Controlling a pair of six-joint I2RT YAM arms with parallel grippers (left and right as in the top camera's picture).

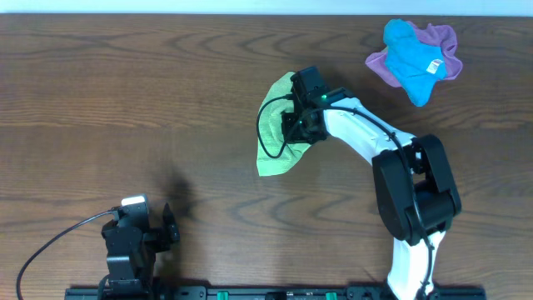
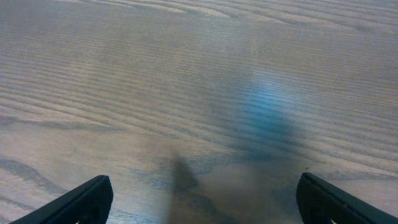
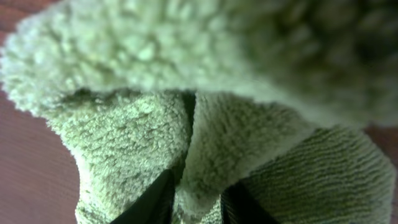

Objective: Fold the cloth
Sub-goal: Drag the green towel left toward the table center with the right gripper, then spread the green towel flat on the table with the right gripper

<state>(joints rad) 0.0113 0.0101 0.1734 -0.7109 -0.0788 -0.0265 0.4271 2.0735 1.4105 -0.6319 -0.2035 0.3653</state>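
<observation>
The lime yellow-green cloth lies crumpled near the middle of the table, partly under the right arm. My right gripper is over it and is shut on a fold of the cloth, which fills the right wrist view; the pinched fold sits between the two dark fingertips. My left gripper is open and empty at the front left, far from the cloth. In the left wrist view its fingertips frame only bare wood.
A bright blue cloth with a white tag lies on a purple cloth at the back right. The wooden table spreads to the left. A black cable runs by the left arm.
</observation>
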